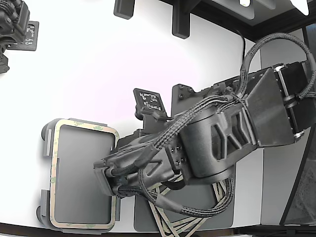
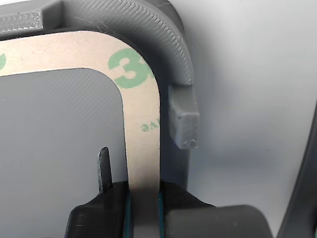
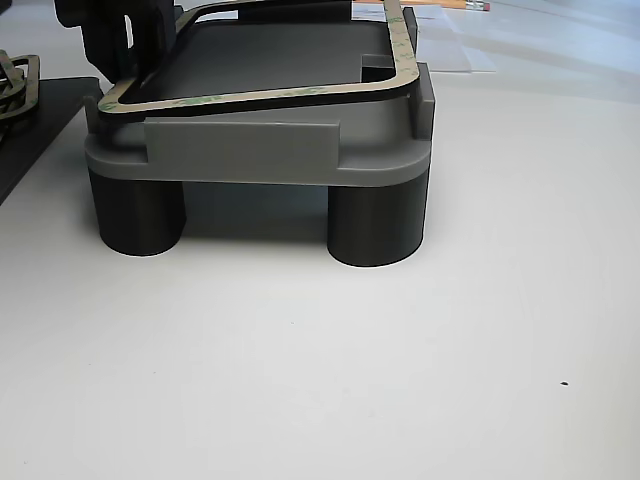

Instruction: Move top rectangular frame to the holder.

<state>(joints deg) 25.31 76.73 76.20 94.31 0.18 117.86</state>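
Holding the top rectangular frame [image 2: 141,129] by one long side, our fingers [image 2: 94,210] clenched across the strip. It is tilted just above the holder [image 2: 163,44], not yet inside the raised tabs, which will locate it; we haven't let go yet.

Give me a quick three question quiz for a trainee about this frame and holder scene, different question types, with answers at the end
1. True or false: the top rectangular frame lies on the holder.
2. Multiple choice: in the wrist view, the gripper is A) open above the frame, B) shut on one side strip of the frame, C) shut on a holder tab.
3. Fill in: in the other view, the holder stands on dark round ____.

Key: 1 false; 2 B; 3 legs.
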